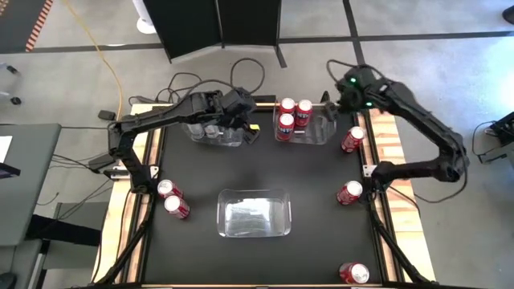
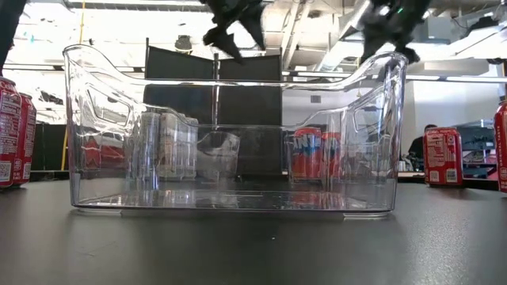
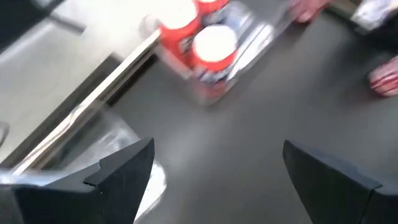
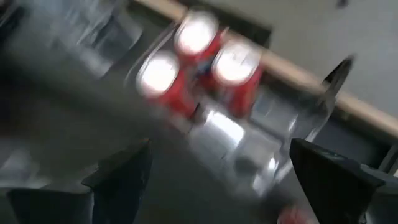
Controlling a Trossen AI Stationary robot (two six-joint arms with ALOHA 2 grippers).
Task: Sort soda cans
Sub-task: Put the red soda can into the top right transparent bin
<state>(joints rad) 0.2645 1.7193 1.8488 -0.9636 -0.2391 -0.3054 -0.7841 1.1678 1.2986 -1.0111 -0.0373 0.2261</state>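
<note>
Three red soda cans (image 1: 293,114) stand upright in a clear bin (image 1: 317,135) at the table's far side, right of the middle. Silver-grey cans (image 2: 162,146) stand in another clear bin (image 1: 210,132) at the far left-middle. Loose red cans stand on the tabletop: two at the left (image 1: 172,198), three along the right (image 1: 351,139) (image 1: 349,193) (image 1: 353,273). My left gripper (image 1: 247,120) (image 3: 214,155) hovers open above the silver cans' bin, facing the red cans. My right gripper (image 1: 333,108) (image 4: 221,155) hangs open above the right end of the red cans' bin. Neither holds anything.
A large clear bin (image 1: 254,213) stands in the middle of the table toward the near side, with nothing in it. Wooden rails (image 1: 389,160) border the black tabletop. Free tabletop lies between the three bins.
</note>
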